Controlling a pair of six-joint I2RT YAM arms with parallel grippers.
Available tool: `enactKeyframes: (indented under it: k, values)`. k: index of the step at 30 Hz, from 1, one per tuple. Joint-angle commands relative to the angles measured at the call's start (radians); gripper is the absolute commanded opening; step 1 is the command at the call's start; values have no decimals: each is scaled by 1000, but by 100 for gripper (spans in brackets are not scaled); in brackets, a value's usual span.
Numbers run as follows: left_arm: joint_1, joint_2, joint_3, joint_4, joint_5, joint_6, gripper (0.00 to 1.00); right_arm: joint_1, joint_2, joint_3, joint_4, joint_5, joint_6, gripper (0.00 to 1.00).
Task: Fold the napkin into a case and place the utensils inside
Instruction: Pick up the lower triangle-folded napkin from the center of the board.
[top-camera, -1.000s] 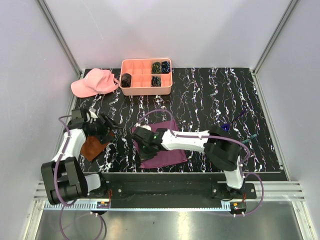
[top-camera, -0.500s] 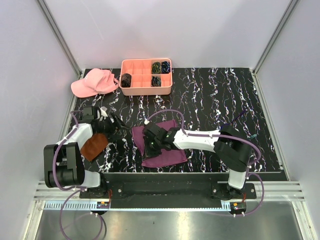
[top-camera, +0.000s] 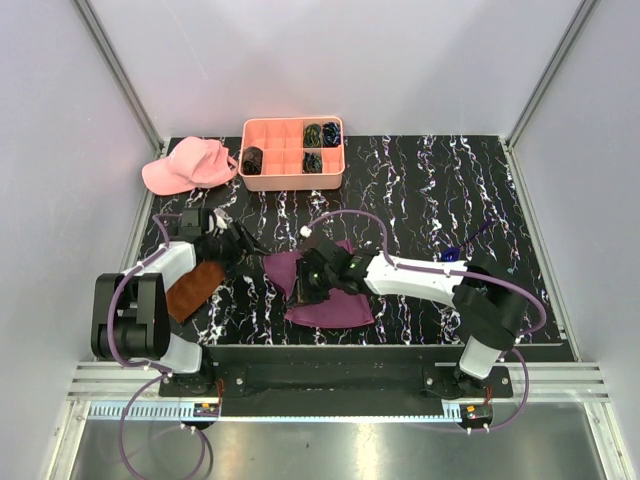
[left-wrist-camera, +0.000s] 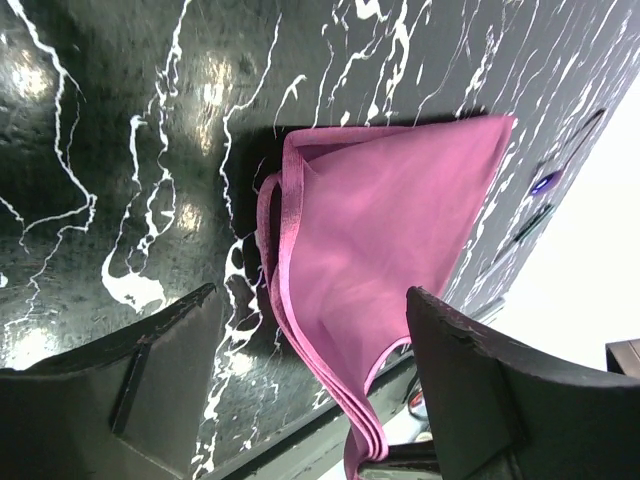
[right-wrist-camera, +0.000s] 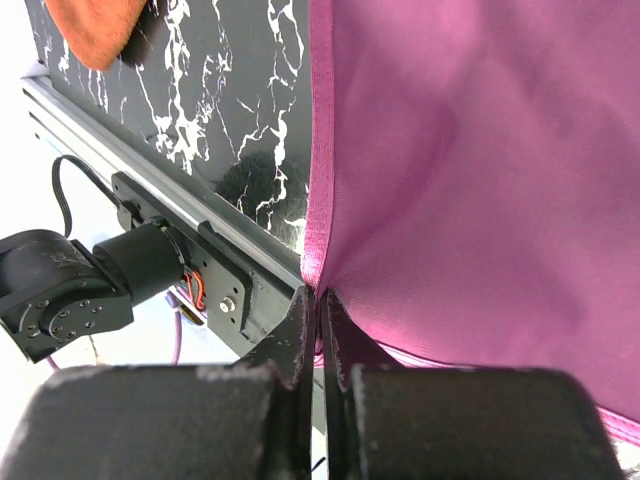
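Gleaming magenta napkin (right-wrist-camera: 480, 180), layered folds, hem in right claw (right-wrist-camera: 320, 298).

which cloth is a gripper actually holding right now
The magenta napkin, pinched at its edge by the shut right gripper; the smaller rust-brown cloth lies ungripped.

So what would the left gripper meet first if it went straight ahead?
Probably the napkin: its folded edge lies right ahead of the left gripper, in line between its open fingers, though depth is unclear.
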Motion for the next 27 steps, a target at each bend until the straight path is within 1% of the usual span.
enactKeyframes:
  k: [1,5,15,19,22,24,25,26,27]
  values:
    - [-3,19,-2,90,-13,-45,76,-19,-59,-18,37,-20,10,0]
    - [-26,59,-11,133,11,-66,75,-24,-64,-28,43,-25,13,0]
    - [-54,91,-48,198,-16,-109,61,-30,-80,-54,57,-29,21,0]
    - [-69,111,-46,216,-28,-118,48,-30,-80,-63,66,-32,24,0]
    - [-78,127,-43,227,-33,-128,44,-30,-83,-74,69,-35,27,0]
    - [-85,136,-43,242,-30,-135,37,-28,-85,-80,77,-35,31,0]
    - [-86,138,-42,245,-28,-137,33,-30,-90,-84,77,-35,30,0]
    - [-86,138,-40,246,-28,-138,27,-30,-93,-87,78,-37,31,0]
    - [-86,131,-39,247,-28,-140,24,-30,-94,-90,78,-38,31,0]
